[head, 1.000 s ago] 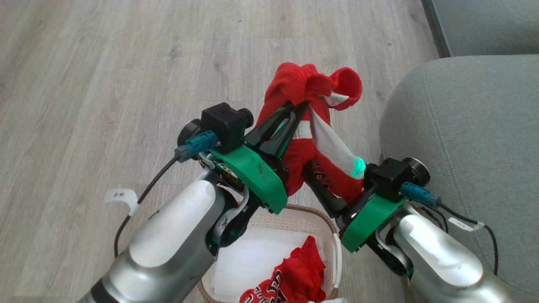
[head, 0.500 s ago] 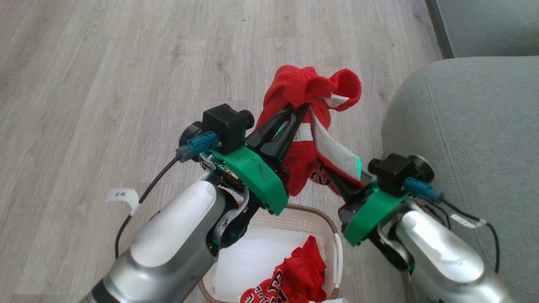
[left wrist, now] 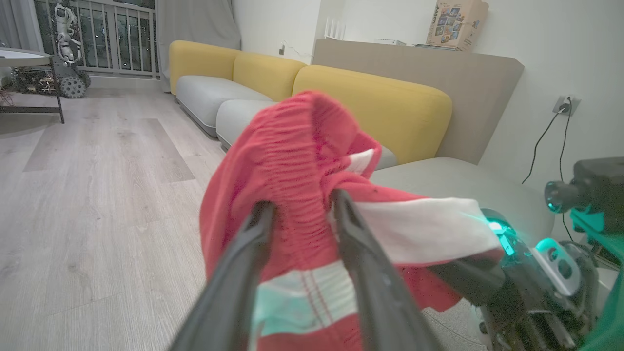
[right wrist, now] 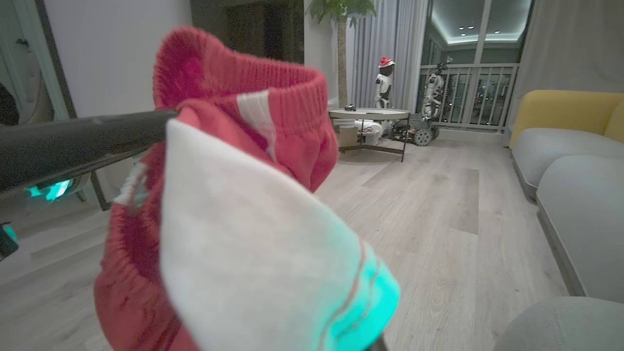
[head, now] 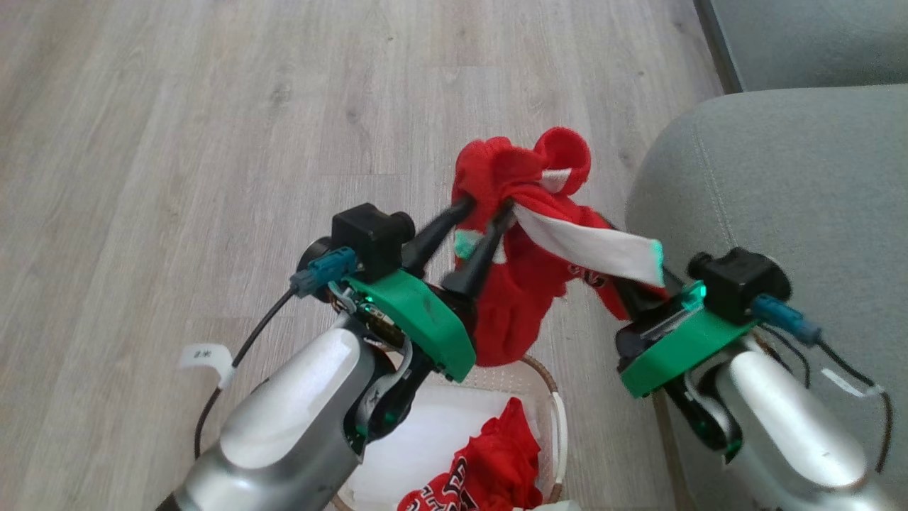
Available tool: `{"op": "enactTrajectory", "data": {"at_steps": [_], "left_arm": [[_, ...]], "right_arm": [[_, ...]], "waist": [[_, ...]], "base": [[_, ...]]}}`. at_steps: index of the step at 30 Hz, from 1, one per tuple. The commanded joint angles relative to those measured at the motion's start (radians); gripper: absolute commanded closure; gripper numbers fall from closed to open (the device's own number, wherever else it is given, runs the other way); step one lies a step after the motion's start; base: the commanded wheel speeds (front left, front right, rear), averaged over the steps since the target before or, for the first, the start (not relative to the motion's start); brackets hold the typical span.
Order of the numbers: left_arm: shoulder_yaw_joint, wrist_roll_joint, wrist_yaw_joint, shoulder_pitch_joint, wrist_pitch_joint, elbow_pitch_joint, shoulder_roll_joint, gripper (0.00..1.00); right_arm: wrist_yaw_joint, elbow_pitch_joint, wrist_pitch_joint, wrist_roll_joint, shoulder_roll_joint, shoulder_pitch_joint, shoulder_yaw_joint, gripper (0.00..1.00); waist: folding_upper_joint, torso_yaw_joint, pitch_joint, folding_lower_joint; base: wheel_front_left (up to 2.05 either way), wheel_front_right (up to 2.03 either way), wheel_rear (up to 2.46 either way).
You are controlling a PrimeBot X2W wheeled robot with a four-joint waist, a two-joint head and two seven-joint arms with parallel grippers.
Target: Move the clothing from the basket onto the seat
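Half done at best: striped red garment lifted clear of the basket, clamped in right gripper as left gripper opens to let go, short of the seat; lettered garment left inside the basket.

Red white-striped garment drapes close ahead.

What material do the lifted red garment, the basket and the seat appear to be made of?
The lifted red garment looks like soft knit fabric: it drapes, with a ribbed, gathered band. The basket seems to be hard cream plastic, with perforated walls and a smooth brown rim. The seat appears to be matte woven upholstery with a stitched seam.
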Motion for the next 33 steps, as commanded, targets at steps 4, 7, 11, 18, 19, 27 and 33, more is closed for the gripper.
{"op": "enactTrajectory", "data": {"at_steps": [4,7,11,18,19,27,33], "left_arm": [[0.031,-0.008,0.008,-0.029,-0.019,-0.025,0.012,0.00],[0.025,-0.008,0.007,-0.021,-0.022,-0.020,0.012,0.00],[0.015,-0.010,0.006,-0.008,-0.030,-0.010,0.009,0.00],[0.005,-0.007,0.008,0.004,-0.054,0.012,-0.002,0.00],[0.002,-0.007,0.007,0.005,-0.055,0.016,-0.004,0.00],[-0.013,0.000,-0.003,-0.007,-0.069,0.046,-0.013,0.00],[-0.023,0.005,-0.012,-0.018,-0.071,0.065,-0.016,0.00]], "right_arm": [[0.000,-0.073,-0.006,-0.017,-0.017,0.002,-0.049,1.00],[0.000,-0.104,-0.006,-0.024,-0.032,0.014,-0.088,1.00],[0.000,-0.152,-0.006,-0.034,-0.056,0.021,-0.143,1.00],[0.000,-0.234,-0.006,-0.052,-0.120,0.039,-0.261,1.00],[0.000,-0.242,-0.006,-0.052,-0.127,0.040,-0.278,1.00],[0.000,-0.302,-0.006,-0.061,-0.167,0.046,-0.408,1.00],[0.000,-0.334,-0.006,-0.071,-0.182,0.048,-0.464,1.00]], "waist": [[-0.0001,-0.019,0.001,0.0000],[-0.0001,-0.039,0.001,0.0000],[-0.0001,-0.074,0.001,0.0000],[-0.0001,-0.172,0.011,0.0000],[-0.0001,-0.183,0.013,0.0000],[-0.0001,-0.286,0.028,0.0000],[-0.0001,-0.350,0.036,0.0000]], "base": [[0.00,0.00,0.00],[0.00,0.00,0.00],[0.00,0.00,0.00],[0.00,0.00,0.00],[0.00,0.00,0.00],[0.00,0.00,0.00],[0.00,0.00,0.00]]}}
